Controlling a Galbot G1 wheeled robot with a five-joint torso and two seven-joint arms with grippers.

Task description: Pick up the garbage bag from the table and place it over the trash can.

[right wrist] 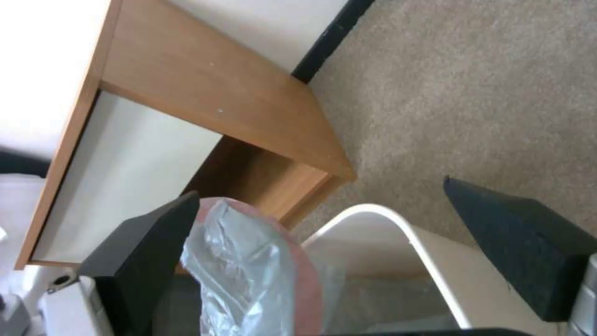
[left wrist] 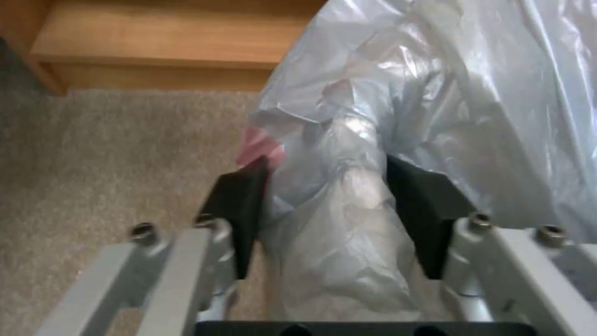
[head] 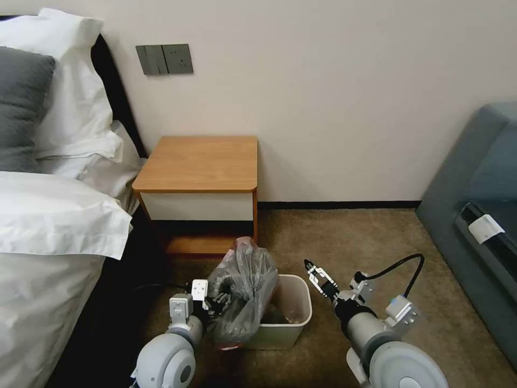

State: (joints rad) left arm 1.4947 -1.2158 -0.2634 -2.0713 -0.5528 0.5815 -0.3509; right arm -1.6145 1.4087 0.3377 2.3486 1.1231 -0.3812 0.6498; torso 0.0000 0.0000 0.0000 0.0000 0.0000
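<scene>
The grey, crinkly garbage bag bulges up over the left rim of the cream trash can, which stands on the carpet in front of the table. My left gripper is at the bag's left side and is closing on a bunched fold of the bag; its black pads press the plastic. My right gripper hovers just right of the can's far right corner. It is open, with its pads wide apart and nothing between them. Beyond them lie the bag's pinkish edge and the can's rim.
A bed with white bedding fills the left side, close to my left arm. A grey sofa stands at the right. The wall runs behind the table. Bare carpet lies right of the can.
</scene>
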